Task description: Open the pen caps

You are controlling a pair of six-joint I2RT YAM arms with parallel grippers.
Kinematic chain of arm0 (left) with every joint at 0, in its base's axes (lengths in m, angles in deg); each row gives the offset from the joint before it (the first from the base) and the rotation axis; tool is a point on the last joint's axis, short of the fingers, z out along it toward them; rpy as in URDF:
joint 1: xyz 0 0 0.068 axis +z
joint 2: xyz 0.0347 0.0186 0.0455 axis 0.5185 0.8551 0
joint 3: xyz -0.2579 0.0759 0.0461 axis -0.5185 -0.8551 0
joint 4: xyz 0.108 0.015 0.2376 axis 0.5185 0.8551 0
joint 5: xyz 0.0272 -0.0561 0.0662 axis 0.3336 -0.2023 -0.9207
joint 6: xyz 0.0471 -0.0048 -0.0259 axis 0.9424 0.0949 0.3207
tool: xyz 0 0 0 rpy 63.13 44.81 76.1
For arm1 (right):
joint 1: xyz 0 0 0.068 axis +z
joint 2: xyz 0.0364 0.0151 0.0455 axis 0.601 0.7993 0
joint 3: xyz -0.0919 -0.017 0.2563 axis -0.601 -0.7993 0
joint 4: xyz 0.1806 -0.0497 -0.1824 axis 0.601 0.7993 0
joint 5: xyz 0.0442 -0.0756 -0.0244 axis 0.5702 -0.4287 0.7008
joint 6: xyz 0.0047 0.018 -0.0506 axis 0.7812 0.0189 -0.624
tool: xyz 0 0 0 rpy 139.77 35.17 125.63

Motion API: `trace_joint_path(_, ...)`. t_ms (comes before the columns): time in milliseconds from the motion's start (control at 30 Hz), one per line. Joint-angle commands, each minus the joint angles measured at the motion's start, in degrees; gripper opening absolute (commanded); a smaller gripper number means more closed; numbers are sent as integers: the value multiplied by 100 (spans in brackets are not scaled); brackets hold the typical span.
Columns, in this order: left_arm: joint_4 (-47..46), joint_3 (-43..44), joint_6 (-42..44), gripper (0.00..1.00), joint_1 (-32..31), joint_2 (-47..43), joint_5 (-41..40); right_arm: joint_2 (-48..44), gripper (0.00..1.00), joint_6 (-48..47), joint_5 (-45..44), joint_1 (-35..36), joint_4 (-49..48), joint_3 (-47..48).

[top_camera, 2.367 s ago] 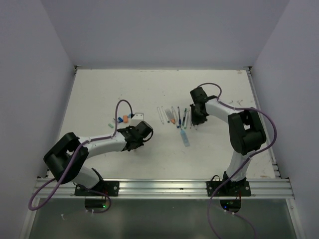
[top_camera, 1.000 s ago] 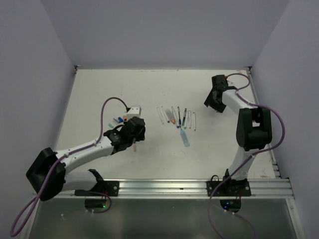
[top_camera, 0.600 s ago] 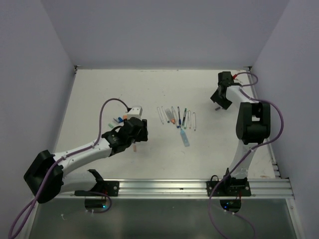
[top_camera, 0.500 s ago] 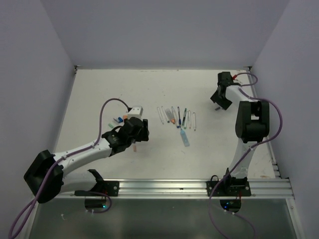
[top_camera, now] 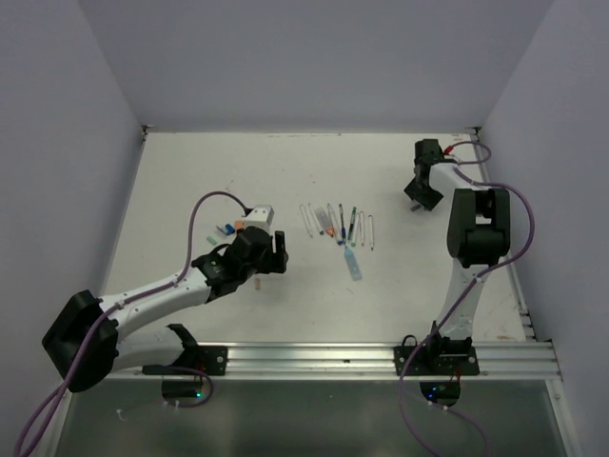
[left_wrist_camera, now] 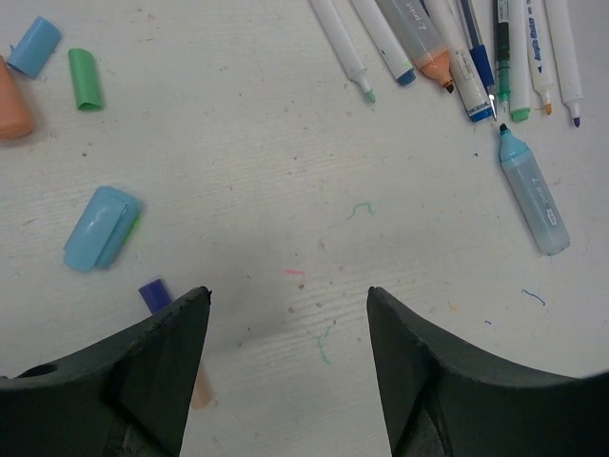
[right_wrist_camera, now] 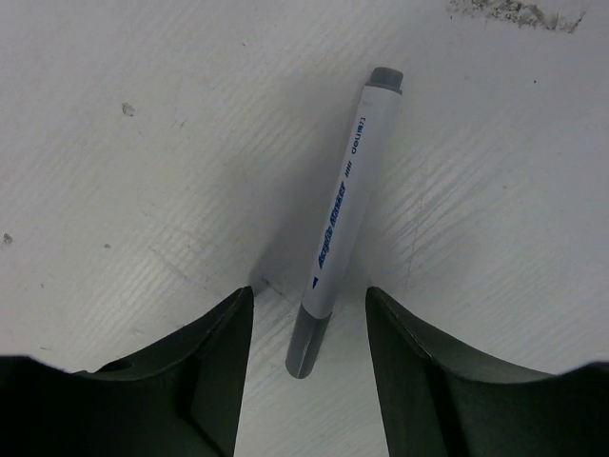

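Observation:
My left gripper [left_wrist_camera: 287, 295] [top_camera: 270, 249] is open over bare table, nothing between its fingers. Loose pen caps lie to its left: a blue one [left_wrist_camera: 36, 46], a green one [left_wrist_camera: 86, 78], an orange one [left_wrist_camera: 11, 100], a wide light-blue one [left_wrist_camera: 100, 227] and a small dark-blue one [left_wrist_camera: 155, 293]. A pinkish cap [left_wrist_camera: 202, 392] shows beside the left finger. Several pens [left_wrist_camera: 447, 57] [top_camera: 338, 224] lie in a row, with a light-blue highlighter [left_wrist_camera: 533, 190] below them. My right gripper [right_wrist_camera: 309, 295] [top_camera: 417, 195] is open astride a white pen [right_wrist_camera: 343, 214] with a grey cap [right_wrist_camera: 309, 347], its fingers not touching it.
The white table [top_camera: 285, 171] is walled on three sides; the right gripper works near the right wall [top_camera: 542, 143]. A small white box [top_camera: 259, 213] sits on the left arm's wrist. The aluminium rail [top_camera: 314, 357] with both arm bases runs along the near edge.
My left gripper opened wider and shifted slightly right; the pinkish cap now lies on the table beside it. The right arm swung to the far right and is now over the grey-capped pen.

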Motion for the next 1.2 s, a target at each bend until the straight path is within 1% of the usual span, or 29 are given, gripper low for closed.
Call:
trace_joint_path(0,-188,-13,138,71,32,-163,18,53,54,59,-140,-56,-44,27)
trace_joint_path(100,-153,13,138,71,32,-163,62,88,48,-20,62,-56,-105,-122)
trace_joint_path(133,-153,22,147,71,32,-172,71,114,43,-81,132,-47,-132,-218)
trace_joint_path(200,-135,74,147,71,32,-198,97,150,36,-134,317,-47,-185,-281)
trace_joint_path(233,-83,75,156,71,32,-207,106,158,22,-195,413,-56,-220,-342)
trace_joint_path(267,-56,92,156,71,32,-216,106,159,15,-231,475,-56,-237,-377)
trace_joint_path(333,-3,101,165,71,32,-269,106,106,3,-310,572,-56,-273,-491)
trace_joint_path(367,14,118,156,71,32,-277,97,54,0,-328,633,-56,-360,-562)
trace_joint_path(500,93,180,165,71,32,-277,211,-429,0,-494,747,-56,-615,-966)
trace_joint_path(600,-20,224,191,71,32,-304,448,-1096,0,-653,1010,-56,-949,-1440)
trace_joint_path(633,-99,242,235,71,32,-321,571,-1507,0,-731,1142,-56,-1045,-1728)
trace_joint_path(667,-187,250,261,71,32,-321,842,-1703,0,-758,1309,-56,-1272,-1879)
trace_joint_path(700,-379,250,279,71,32,-339,1001,-1870,0,-785,1554,-56,-1396,-2020)
trace_joint_path(733,-494,250,296,71,32,-330,1168,-2063,0,-846,2035,-56,-1502,-2265)
trace_joint_path(800,-723,233,253,71,32,-278,1581,-2450,0,-890,2503,-29,-1626,-2433)
trace_joint_path(833,-1046,224,183,71,32,-251,1705,-2574,0,-925,2975,-3,-1687,-2634)
trace_joint_path(867,-1154,242,130,71,32,-208,1984,-2836,0,-917,3172,14,-1792,-2750)
trace_joint_path(933,-1496,233,-89,71,41,-41,2232,-3101,0,-751,3602,102,-1994,-3196)
trace_joint_path(1000,-1882,233,-282,71,49,195,2575,-3514,0,-601,4112,347,-2381,-3487)
trace_joint_path(1067,-2155,259,-616,70,49,407,2916,-3786,0,-294,4350,611,-2853,-3936)
trace_joint_path(1100,-2391,311,-713,70,49,652,3040,-4031,0,-40,4369,943,-3022,-4076)
trace_joint_path(1167,-2586,382,-1012,69,49,890,3278,-4217,0,216,4456,1270,-3583,-4428)
